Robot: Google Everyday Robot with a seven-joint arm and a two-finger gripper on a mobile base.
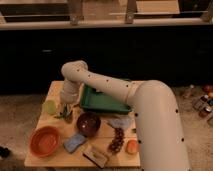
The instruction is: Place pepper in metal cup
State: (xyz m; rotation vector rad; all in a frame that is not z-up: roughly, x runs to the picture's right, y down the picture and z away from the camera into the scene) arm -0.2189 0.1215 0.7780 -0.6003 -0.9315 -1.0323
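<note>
Pepper (62,114), small and dark green, lies under the gripper (66,108); jaws' state unclear.

We see a light wooden table (52,150) with a matt top. The white arm's gripper (66,111), down near the table's left side, looks like smooth plastic. The flat green tray (102,102) seems plastic too, the dark brown bowl (88,124) slightly glossy, the orange bowl (45,141) matt.
</note>
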